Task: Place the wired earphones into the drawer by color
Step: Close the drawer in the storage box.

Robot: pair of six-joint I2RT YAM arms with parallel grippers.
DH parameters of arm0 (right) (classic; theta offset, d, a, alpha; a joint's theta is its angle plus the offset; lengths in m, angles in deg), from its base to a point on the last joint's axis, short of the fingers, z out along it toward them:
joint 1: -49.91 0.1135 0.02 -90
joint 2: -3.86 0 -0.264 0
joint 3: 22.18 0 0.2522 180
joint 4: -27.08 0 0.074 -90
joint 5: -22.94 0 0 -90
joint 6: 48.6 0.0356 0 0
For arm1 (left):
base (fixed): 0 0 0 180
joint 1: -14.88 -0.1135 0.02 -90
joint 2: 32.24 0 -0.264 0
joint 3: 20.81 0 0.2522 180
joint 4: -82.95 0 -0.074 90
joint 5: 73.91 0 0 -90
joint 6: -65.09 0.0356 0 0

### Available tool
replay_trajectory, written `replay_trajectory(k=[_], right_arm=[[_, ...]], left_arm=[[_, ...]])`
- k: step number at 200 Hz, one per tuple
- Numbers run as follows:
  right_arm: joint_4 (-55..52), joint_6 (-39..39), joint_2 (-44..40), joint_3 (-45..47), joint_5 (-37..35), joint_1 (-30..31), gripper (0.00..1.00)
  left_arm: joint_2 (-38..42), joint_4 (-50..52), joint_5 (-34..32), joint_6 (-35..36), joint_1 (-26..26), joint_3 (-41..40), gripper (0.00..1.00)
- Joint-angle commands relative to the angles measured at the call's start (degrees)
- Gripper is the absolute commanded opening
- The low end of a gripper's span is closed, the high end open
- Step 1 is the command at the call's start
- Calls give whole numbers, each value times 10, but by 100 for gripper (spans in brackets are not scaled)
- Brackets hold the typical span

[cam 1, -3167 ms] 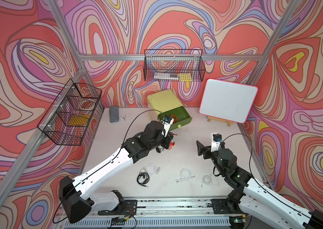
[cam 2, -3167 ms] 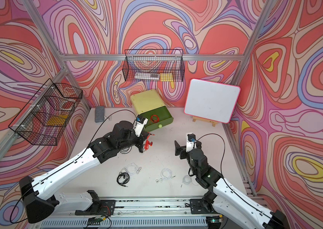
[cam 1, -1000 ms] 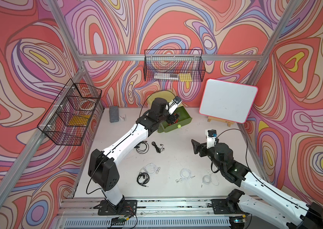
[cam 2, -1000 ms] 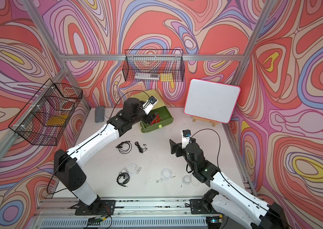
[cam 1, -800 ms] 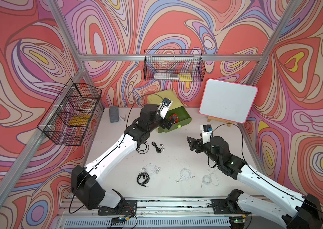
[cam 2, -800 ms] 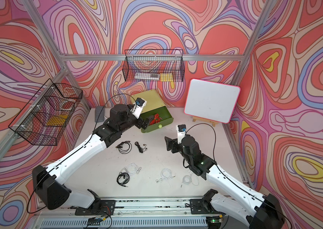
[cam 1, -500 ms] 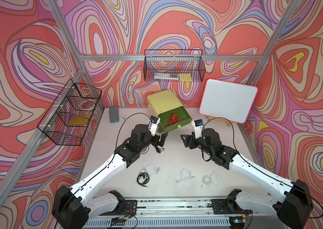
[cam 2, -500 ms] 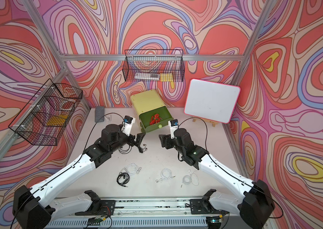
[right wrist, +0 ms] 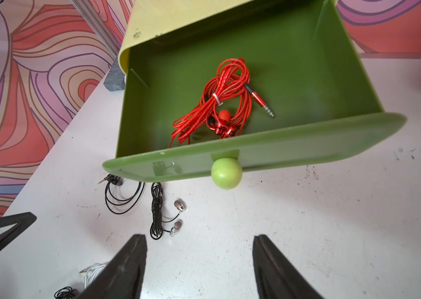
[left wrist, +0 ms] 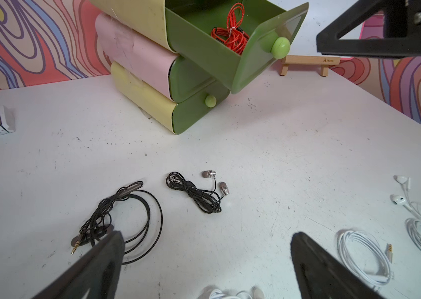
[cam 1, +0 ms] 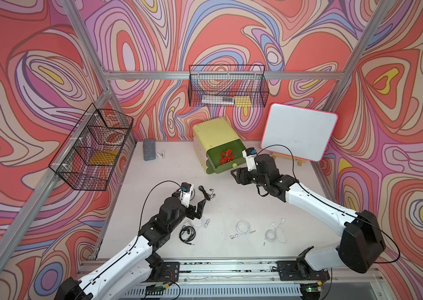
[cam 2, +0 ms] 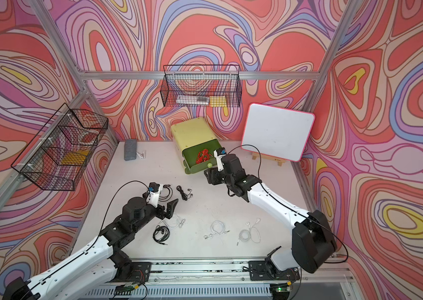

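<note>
Red earphones [right wrist: 219,103] lie bunched in the open green drawer [right wrist: 256,155], the top one of the cabinet [cam 1: 213,132]. Three black sets [left wrist: 193,192] and three white sets [cam 1: 242,228] lie loose on the desk [cam 1: 231,202], apart from one another. Right tool [right wrist: 199,236] hangs just before the drawer's knob [right wrist: 226,173], jaws partly apart and empty. Left tool [left wrist: 208,234] gapes wide above the desk, near the black sets, gripping nothing.

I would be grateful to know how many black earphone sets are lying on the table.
3: a loose coil and a braided set with silver buds side by side mid-table; a tight coil nearer the front, beside white earphones. The left arm may hide more.
</note>
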Motion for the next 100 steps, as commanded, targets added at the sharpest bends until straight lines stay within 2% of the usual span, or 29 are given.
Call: replay_trajectory(k=[1,40,100], right_arm=[[-3,-3,21,-17,22,-9,60],[17,-26,49,-26,15,-21,49],[32,-46,80,-46,11,-32,44]], left_arm=[[0,-37,5,-8,-1,0,99],[-21,-23,12,-9,-2,14,99],[-19,-24,10,-4,-2,13,99]])
